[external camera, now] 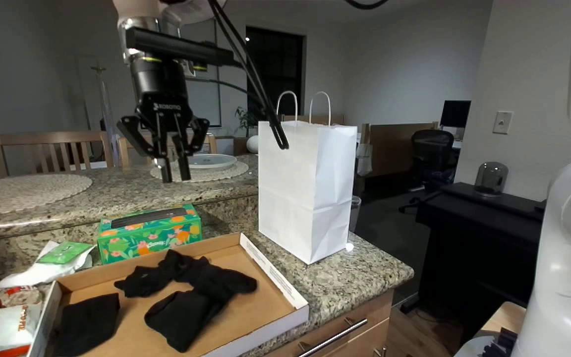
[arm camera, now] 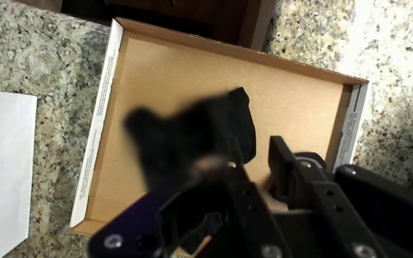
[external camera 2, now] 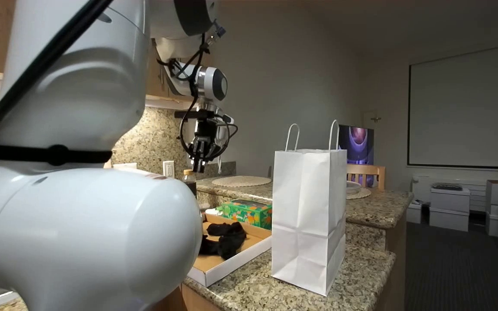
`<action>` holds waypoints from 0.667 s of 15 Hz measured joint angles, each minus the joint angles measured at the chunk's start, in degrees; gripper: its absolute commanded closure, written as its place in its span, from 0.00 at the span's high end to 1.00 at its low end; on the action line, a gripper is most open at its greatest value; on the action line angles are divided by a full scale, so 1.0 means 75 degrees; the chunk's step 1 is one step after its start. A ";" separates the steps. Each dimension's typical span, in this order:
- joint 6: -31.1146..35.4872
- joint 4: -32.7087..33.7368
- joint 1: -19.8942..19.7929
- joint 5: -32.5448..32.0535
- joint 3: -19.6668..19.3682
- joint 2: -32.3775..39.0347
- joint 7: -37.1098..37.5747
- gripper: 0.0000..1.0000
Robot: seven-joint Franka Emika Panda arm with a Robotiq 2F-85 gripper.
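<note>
My gripper (external camera: 175, 176) hangs in the air above the cardboard tray (external camera: 276, 275), pointing down. Its fingers are apart with nothing between them; the gap also shows in the wrist view (arm camera: 255, 145). Several black cloth pieces like socks lie in the tray: a folded one (external camera: 87, 320) at one end and a bunched group (external camera: 181, 317) near the middle. The cloth also shows in the wrist view (arm camera: 242, 123), partly hidden by a finger and partly blurred. A white paper bag (external camera: 288, 191) with upright handles stands beside the tray; it shows in both exterior views (external camera 2: 303, 207).
A green floral tissue box (external camera: 151, 237) stands behind the tray against the raised granite ledge (external camera: 117, 198). White and red packets (external camera: 13, 322) lie beside the tray. A plate (external camera: 211, 161) rests on a woven mat on the ledge. The counter edge (external camera: 404, 272) is past the bag.
</note>
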 measured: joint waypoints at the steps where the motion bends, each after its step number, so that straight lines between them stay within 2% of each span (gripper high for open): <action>1: 0.0391 -0.0435 -0.0002 -0.0059 0.0005 -0.0071 -0.0008 0.65; 6: 0.3056 -0.2673 -0.0023 -0.0158 0.0019 -0.0155 0.0029 0.99; 10: 0.5135 -0.3889 -0.0006 -0.0138 0.0131 -0.0015 0.0392 1.00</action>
